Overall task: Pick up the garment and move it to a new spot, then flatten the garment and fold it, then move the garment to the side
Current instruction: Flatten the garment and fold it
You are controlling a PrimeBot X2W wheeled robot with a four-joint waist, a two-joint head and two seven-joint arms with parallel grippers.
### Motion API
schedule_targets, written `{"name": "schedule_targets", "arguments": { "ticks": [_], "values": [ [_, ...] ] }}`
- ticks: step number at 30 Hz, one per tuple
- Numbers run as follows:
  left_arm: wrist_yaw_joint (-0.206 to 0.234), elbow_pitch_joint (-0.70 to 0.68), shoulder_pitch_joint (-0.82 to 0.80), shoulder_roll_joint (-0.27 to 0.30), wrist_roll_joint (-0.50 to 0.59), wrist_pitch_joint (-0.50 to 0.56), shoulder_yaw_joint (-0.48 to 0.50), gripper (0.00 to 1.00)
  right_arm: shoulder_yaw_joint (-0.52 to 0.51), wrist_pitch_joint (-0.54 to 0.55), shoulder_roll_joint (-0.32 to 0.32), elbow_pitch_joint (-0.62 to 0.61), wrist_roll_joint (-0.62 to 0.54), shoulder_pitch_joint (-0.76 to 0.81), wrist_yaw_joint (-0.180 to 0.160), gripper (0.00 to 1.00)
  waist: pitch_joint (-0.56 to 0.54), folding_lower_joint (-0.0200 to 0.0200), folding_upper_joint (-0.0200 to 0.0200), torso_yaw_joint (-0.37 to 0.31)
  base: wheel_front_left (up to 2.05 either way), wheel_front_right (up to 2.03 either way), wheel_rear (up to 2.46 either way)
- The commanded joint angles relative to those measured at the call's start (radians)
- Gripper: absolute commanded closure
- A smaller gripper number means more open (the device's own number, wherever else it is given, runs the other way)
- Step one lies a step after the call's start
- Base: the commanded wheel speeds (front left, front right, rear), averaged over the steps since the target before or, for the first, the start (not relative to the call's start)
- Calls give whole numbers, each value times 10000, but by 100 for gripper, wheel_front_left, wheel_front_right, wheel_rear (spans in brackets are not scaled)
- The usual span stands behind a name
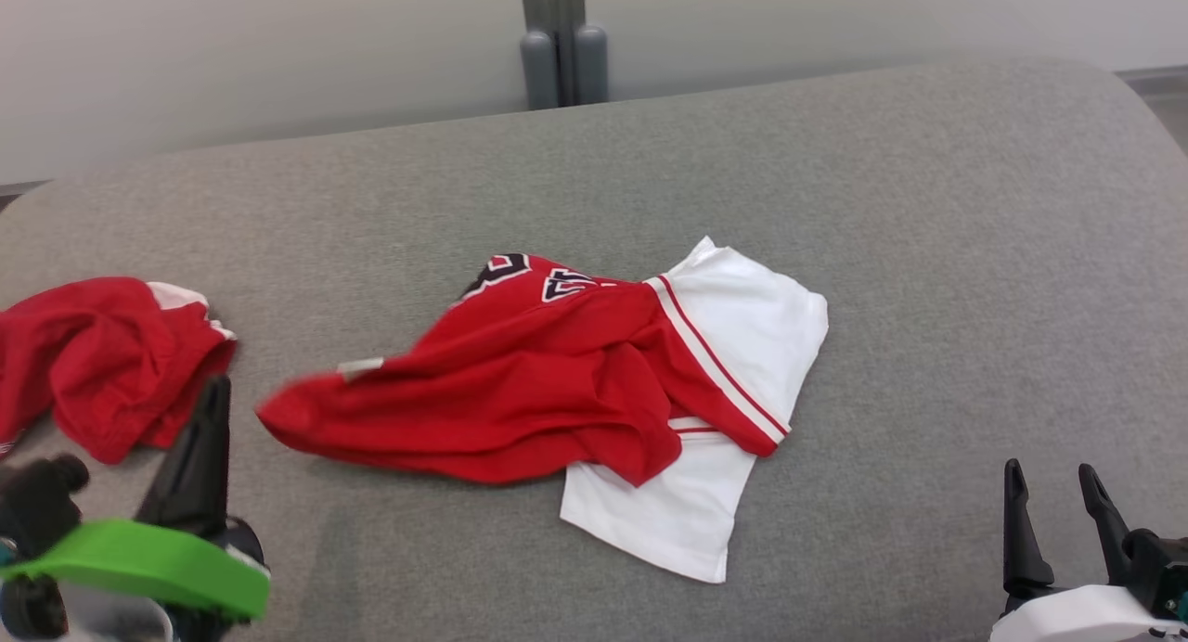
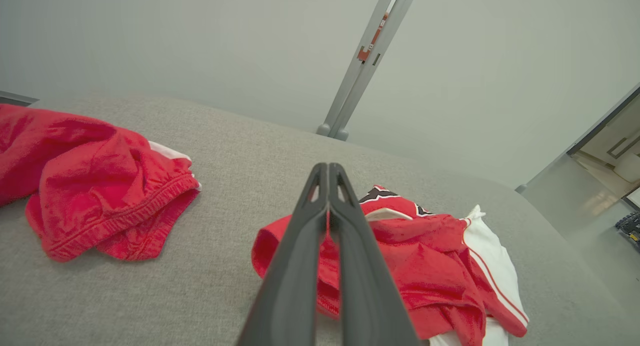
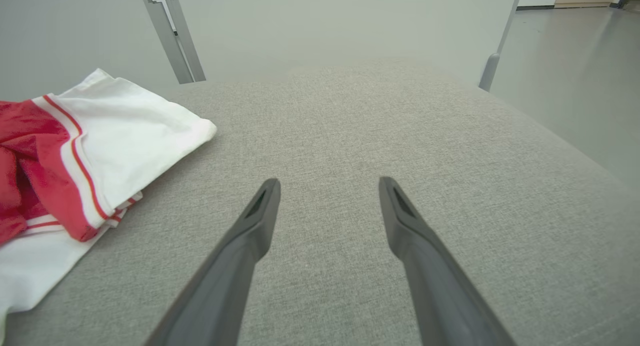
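Jersey [image 1: 557, 382]: red and white, crumpled, lying at the middle of the grey cushion [image 1: 928, 252]. The red body is bunched over the white panel.

A spare red garment [image 1: 102, 364] is heaped at the cushion's left edge.

Left claw [image 1: 215, 391]: placed over the cushion's near-left part, fingers pressed together, nothing gripped. Its tip is just beside the jersey's left end, between the jersey and the spare red garment.

Right claw [image 1: 1053, 480]: placed at the cushion's near-right edge, jaws spread wide, empty, well apart from the jersey.

Risks, as judged:
- If the left claw is driven in unopened, the cloth is likely to be shoved along the cushion rather than caught.
- The spare red garment could be snagged or taken by mistake, being the same colour and so close.
- A pinch into the bunched red folds may take one layer only, so the jersey is lifted twisted and flattening is made harder.
- The tucked white panel may be dragged under.
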Motion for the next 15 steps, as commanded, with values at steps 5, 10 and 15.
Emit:
{"name": "schedule_targets", "arguments": {
  "ticks": [5, 10, 15],
  "values": [
    [132, 1249, 1163, 47, 538, 137, -944, 100, 103, -33, -22, 4, -126, 222, -14, 0, -867, 0, 0, 1212, 0, 0, 0],
    [-101, 2473, 1286, -677, 563, -23, -1456, 95, 154, -33, -23, 20, -181, 249, -14, 0, -933, 0, 0, 1318, 0, 0, 0],
    [-324, 3075, 576, -1460, 1027, -509, -1537, 0, 244, -33, -23, -16, -237, 300, -14, 0, -937, 0, 0, 1235, 0, 0, 0]
  ]
}}
